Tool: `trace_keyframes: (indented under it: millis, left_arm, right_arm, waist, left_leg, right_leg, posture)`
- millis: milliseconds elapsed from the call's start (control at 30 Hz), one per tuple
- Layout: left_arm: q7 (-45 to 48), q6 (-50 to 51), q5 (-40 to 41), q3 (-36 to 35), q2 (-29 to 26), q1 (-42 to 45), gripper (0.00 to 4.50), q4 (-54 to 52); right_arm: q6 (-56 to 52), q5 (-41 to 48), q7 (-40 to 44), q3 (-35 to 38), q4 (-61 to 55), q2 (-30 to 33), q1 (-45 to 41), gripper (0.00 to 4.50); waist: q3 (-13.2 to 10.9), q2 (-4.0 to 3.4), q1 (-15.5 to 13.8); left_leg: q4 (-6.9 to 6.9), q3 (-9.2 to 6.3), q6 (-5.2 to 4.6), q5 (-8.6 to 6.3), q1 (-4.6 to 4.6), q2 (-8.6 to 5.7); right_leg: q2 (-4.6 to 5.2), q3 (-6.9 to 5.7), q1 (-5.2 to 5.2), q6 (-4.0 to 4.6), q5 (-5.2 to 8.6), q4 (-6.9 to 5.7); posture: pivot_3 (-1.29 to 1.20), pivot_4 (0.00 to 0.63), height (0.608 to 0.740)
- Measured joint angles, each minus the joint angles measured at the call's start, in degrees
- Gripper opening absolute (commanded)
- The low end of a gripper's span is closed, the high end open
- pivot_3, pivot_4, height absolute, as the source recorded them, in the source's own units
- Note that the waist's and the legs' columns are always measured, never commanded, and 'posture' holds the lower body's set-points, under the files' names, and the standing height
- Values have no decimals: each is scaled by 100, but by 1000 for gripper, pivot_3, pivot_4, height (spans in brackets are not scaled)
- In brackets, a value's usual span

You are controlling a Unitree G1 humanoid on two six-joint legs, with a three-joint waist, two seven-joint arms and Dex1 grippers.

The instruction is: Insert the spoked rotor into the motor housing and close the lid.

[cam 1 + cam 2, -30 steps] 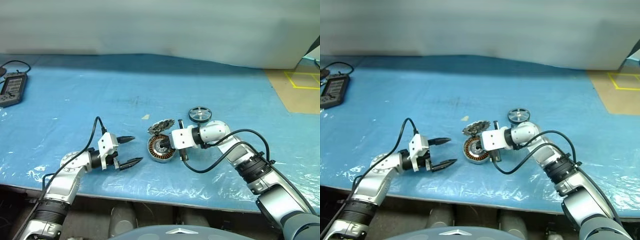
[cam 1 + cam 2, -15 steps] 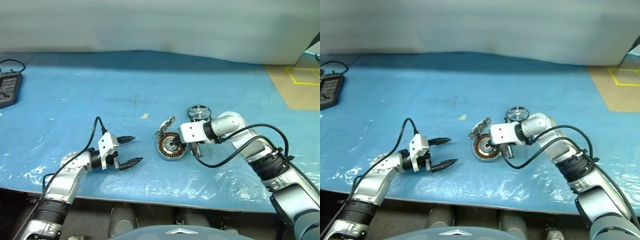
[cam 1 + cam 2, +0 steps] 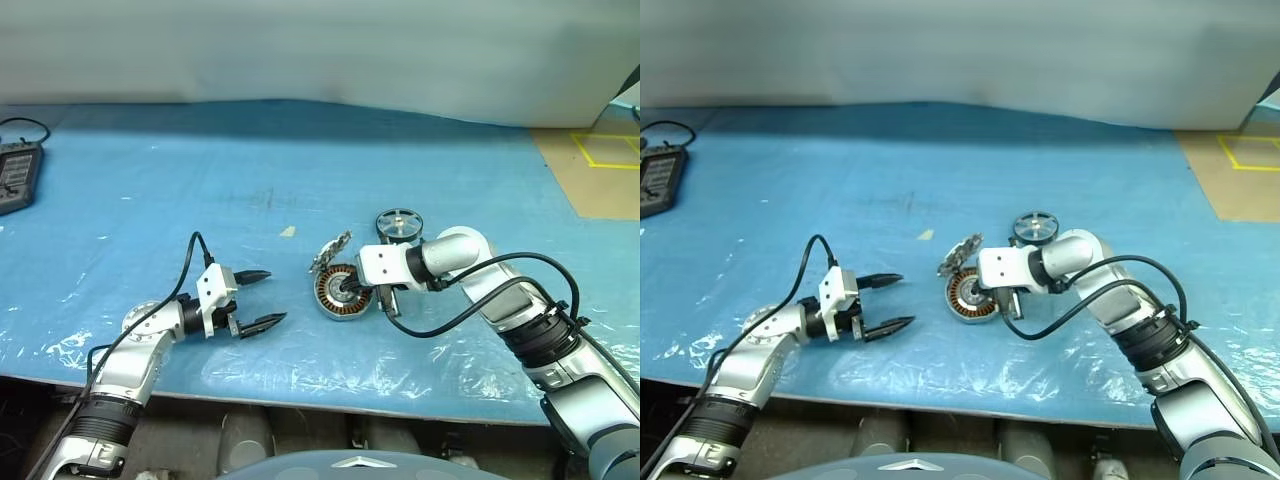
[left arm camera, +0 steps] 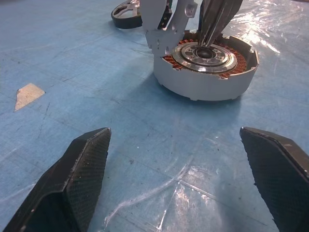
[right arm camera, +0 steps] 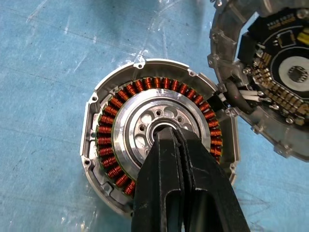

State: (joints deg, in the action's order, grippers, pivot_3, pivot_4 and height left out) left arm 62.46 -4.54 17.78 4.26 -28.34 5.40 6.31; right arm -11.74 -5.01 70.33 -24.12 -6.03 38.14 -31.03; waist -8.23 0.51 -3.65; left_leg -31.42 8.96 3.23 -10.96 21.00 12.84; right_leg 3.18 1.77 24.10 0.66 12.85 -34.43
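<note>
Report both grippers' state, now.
Left gripper: open, holding nothing.
Right gripper: shut, tip at the motor housing's centre, gripping nothing visible.

Place: a robotics lab or test workshop, by my reading.
Bench: I work over a blue plastic sheet (image 3: 200, 180), wrinkled and glossy, spread across the table.
Parts: an opened motor housing (image 5: 159, 137) with copper windings.
Surroundings: a handheld device (image 3: 20, 175); yellow floor tape (image 3: 605, 150).

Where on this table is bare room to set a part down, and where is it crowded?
Free: blue sheet between the handheld device and the housing. Crowded: motor housing, lid, spoked rotor, with the shut right gripper at the housing's centre.
</note>
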Motion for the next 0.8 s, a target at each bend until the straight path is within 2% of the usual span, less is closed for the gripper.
trace_keyframes:
  millis: [167,800]
  left_arm:
    - [-3,6,1,13,22,-11,4500,-24]
    - [-47,242,4,11,18,-57,4500,-255]
  right_arm:
    - [-145,53,3,42,-157,4,-124,25]
    - [79,-165,-145,-66,296,24,-24,25]
  waist:
    - [-2,-2,4]
    - [-3,-3,4]
  left_leg:
    - [-30,-1,0,0,-2,3]
    - [-62,-1,0,0,5,3]
  right_leg:
    - [-1,5,8,26,16,-33]
    - [0,5,7,26,16,-43]
  posture:
    - [0,150,740]
    - [0,150,740]
